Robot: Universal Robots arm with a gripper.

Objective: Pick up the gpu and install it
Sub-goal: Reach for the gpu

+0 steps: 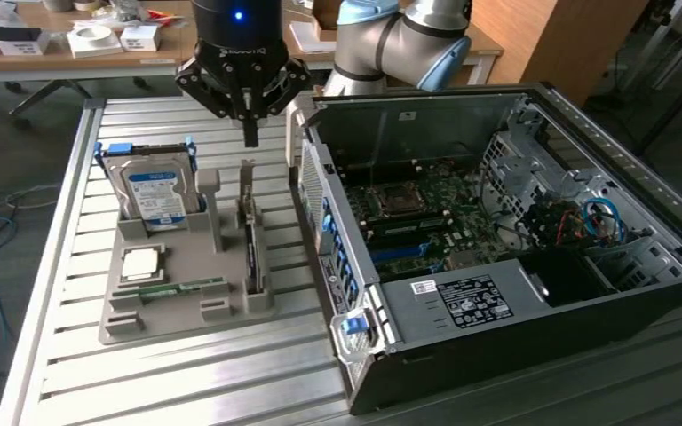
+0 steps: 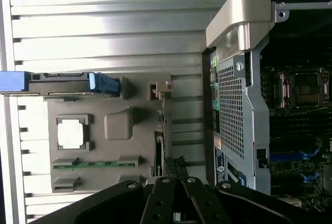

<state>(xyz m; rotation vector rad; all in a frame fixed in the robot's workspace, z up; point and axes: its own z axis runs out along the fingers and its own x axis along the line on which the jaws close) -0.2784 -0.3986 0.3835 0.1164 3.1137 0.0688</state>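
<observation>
The gpu (image 1: 249,238) stands on its long edge in a slot of the grey holder tray (image 1: 170,319), its silver bracket (image 1: 248,174) rising at the far end. In the wrist view the gpu (image 2: 160,143) is seen edge-on as a thin dark strip. My gripper (image 1: 249,138) hangs well above the bracket end of the card with its fingers shut together and nothing between them. It is apart from the card. The wrist view has the gripper (image 2: 175,182) over the card's line.
An open computer case (image 1: 625,177) lies on the exterior view's right, its motherboard (image 1: 436,213) exposed. The tray also holds a blue-labelled hard drive (image 1: 155,191), a processor (image 1: 142,262) and a green memory stick (image 1: 184,286). All rest on a slatted metal table (image 1: 199,382).
</observation>
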